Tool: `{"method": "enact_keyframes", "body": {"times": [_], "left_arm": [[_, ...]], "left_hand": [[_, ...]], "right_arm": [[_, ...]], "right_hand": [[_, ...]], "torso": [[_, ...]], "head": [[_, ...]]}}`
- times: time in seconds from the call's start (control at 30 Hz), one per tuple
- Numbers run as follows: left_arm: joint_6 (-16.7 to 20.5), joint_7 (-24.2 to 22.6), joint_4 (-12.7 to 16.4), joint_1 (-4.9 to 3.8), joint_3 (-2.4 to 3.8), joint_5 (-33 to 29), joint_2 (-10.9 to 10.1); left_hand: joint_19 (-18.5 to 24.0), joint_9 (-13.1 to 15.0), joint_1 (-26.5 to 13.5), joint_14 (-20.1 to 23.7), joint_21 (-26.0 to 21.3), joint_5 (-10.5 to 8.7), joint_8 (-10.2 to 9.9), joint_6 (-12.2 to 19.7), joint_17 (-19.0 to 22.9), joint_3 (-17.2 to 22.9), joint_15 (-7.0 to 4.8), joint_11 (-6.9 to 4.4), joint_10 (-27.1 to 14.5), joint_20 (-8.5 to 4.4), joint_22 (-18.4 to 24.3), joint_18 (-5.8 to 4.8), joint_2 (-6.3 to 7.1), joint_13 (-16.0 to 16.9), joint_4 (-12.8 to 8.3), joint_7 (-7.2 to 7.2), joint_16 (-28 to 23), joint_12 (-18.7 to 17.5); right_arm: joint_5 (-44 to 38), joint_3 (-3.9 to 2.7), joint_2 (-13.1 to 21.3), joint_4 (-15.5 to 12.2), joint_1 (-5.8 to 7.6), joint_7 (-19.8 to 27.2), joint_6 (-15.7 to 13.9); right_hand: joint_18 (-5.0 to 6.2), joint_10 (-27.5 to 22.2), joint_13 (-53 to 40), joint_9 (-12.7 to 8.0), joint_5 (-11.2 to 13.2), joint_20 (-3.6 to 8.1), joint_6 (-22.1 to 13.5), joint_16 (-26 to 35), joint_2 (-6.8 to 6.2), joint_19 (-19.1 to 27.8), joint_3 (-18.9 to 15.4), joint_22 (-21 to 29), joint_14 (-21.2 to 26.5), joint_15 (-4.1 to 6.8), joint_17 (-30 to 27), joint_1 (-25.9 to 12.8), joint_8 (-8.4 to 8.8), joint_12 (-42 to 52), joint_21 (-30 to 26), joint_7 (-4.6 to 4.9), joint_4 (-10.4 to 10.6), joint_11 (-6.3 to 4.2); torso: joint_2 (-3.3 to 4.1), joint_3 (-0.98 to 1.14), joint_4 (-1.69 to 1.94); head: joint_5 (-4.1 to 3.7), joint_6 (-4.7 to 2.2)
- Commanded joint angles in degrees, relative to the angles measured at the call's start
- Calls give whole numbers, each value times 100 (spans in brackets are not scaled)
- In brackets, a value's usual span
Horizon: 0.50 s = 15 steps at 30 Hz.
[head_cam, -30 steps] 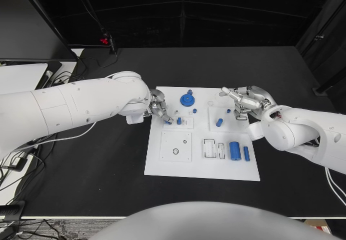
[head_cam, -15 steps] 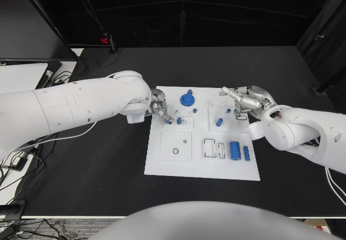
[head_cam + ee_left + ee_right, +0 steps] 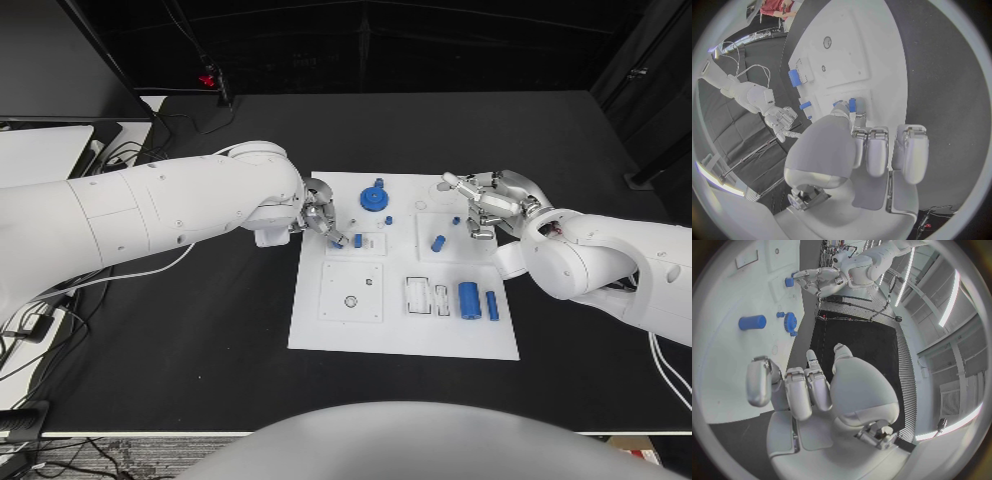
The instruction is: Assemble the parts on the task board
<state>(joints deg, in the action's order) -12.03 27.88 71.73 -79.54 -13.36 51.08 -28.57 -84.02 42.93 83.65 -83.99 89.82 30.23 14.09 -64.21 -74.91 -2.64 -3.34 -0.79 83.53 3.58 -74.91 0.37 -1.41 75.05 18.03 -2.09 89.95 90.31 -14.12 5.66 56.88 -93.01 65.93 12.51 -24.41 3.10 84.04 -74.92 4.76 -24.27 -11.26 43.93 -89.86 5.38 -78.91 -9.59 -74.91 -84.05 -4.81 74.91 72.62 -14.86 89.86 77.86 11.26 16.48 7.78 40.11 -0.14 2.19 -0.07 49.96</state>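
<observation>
The white task board [image 3: 411,335] lies mid-table. My left hand [image 3: 319,220] is at the board's far left part, and its thumb and a finger pinch a small blue peg [image 3: 336,242] [image 3: 852,104] down at the board, next to another small peg [image 3: 358,241]. A blue gear [image 3: 375,200] [image 3: 790,323] stands at the far edge. My right hand [image 3: 488,205] hovers over the far right corner with its fingers apart and nothing in them. A short blue piece [image 3: 438,243] [image 3: 752,322] lies near it. A thick blue cylinder [image 3: 469,295] [image 3: 794,76] and a slim one [image 3: 492,305] lie at the right.
Two tiny blue studs [image 3: 388,221], [image 3: 457,221] stand in the board's far half. A square plate [image 3: 352,292] with holes sits at the near left, and a slotted holder [image 3: 424,297] lies beside the cylinders. Black table [image 3: 173,340] surrounds the board; cables [image 3: 29,320] trail at the left.
</observation>
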Motion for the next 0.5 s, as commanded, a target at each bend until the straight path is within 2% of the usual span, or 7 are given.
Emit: {"method": "enact_keyframes", "body": {"times": [0.03, 0.5], "left_arm": [[-148, 86, -12, 24, -15, 53, -1], [-92, 108, -33, 30, -15, 108, -24]], "left_hand": [[-598, 7, 427, -601, 18, -28, 10, 20, -1509, 185, -33, -45, 647, -16, -1509, -37, -501, 1495, -135, 16, 5, -31], [-598, 15, 423, -601, 18, -37, 10, 42, -1509, 226, -27, -41, 647, -11, -1509, -37, -493, 1495, -146, 13, 5, -31]], "right_arm": [[-8, -2, -4, -14, 6, 52, 37], [-8, -2, -4, -10, 4, 56, 45]], "right_hand": [[59, 596, -1508, 9, -18, 4, -40, -14, 6, 40, -27, -1017, -595, -21, 1509, 37, -36, 14, -10, 109, -5, 51], [60, 596, -1508, 9, -23, 4, -56, -14, 10, 43, -44, -1015, -595, -22, 1509, 21, -55, 14, -14, 110, 2, 53]], "torso": [[1, 3, 5], [-3, 0, 3]], "head": [[6, 4], [18, 4]]}}
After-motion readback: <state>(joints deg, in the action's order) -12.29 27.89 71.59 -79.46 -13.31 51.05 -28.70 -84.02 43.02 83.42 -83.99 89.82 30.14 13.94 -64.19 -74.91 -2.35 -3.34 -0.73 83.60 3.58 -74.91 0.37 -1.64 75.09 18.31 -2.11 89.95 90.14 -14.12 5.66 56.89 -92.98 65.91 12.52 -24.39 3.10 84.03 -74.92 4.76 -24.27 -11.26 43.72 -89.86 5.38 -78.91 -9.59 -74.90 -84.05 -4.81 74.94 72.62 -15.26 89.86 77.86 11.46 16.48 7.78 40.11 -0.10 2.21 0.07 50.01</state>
